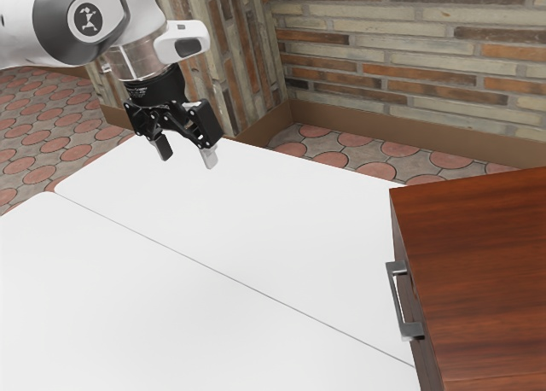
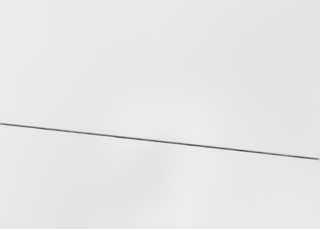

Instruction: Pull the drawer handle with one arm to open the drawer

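A white counter [image 1: 128, 306] takes up the foreground of the exterior view, crossed on a diagonal by a thin dark seam [image 1: 213, 271] between its two panels. At the near corner on the exterior view's right stands a dark reddish wooden cabinet [image 1: 478, 263], its top catching the light. On its narrow front face, turned toward the counter, is the drawer [image 1: 415, 288], which looks flush with the cabinet as far as this angle allows. The drawer's metal handle [image 1: 401, 299], a slim silver bar on two short posts, stands out from the wood above the counter's edge, with nothing touching it.

Farther back, toward the exterior view's upper left, the black gripper [image 1: 187, 156] hangs above the counter's far portion, well apart from the handle. Its two fingers are spread and point downward, with only air between them. The white and grey arm [image 1: 77, 20] carrying it enters from the upper left corner.

Looking down from the hand, the wrist view takes in the pale counter [image 2: 160, 54] beneath the gripper and the same dark seam [image 2: 160, 141] running across it.

Behind the counter lies a floor [image 1: 358, 152] of round red paving, and beyond that a brick wall [image 1: 409, 49] closes the scene.
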`<act>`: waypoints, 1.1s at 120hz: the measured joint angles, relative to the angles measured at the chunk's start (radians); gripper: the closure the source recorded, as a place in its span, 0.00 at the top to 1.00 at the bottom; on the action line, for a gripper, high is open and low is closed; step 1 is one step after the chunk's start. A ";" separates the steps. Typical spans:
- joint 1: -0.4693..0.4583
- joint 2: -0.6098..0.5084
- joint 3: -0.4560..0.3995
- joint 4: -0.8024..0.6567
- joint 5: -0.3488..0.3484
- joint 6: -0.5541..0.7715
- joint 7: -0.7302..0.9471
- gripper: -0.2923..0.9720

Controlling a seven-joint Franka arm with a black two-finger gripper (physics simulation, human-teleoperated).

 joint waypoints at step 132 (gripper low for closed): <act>-0.020 -0.140 -0.286 -0.214 -0.212 0.211 -0.683 0.74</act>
